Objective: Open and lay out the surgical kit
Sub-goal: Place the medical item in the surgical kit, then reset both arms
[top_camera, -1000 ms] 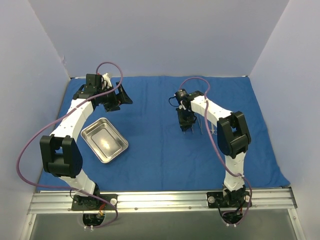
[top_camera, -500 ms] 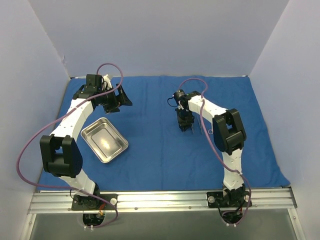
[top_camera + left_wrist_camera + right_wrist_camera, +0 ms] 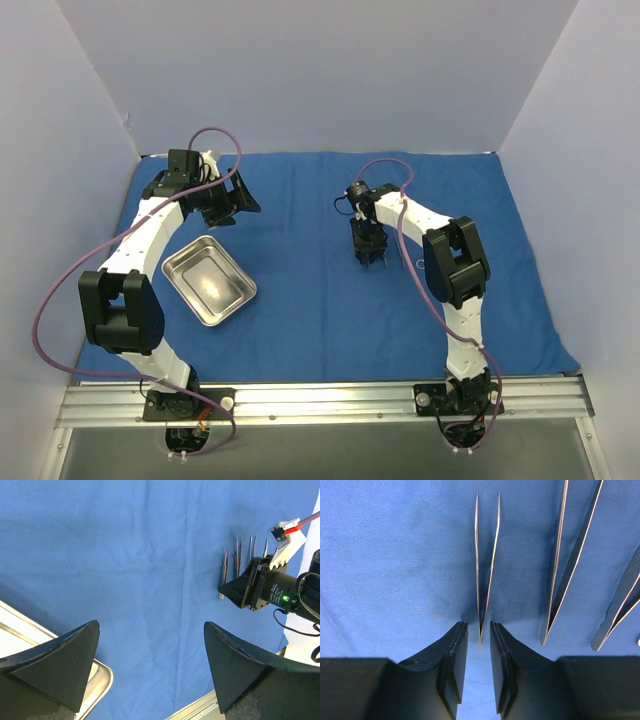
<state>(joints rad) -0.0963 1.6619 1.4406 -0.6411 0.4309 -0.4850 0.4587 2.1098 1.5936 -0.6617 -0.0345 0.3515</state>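
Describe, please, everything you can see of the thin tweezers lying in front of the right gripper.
The thin tweezers are silvery metal: two slender arms joined at the near end, spreading to fine tips that stand apart. They lie flat on the blue cloth, beside a larger pair of forceps, not touching it. The joined end sits between the fingers of the right gripper, seemingly unpinched.

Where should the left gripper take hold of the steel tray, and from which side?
The raised rim of the steel tray, on the edge nearest the left gripper, from above: one finger inside, one outside. It sits flat, open side up, on the blue cloth and looks too wide to span.
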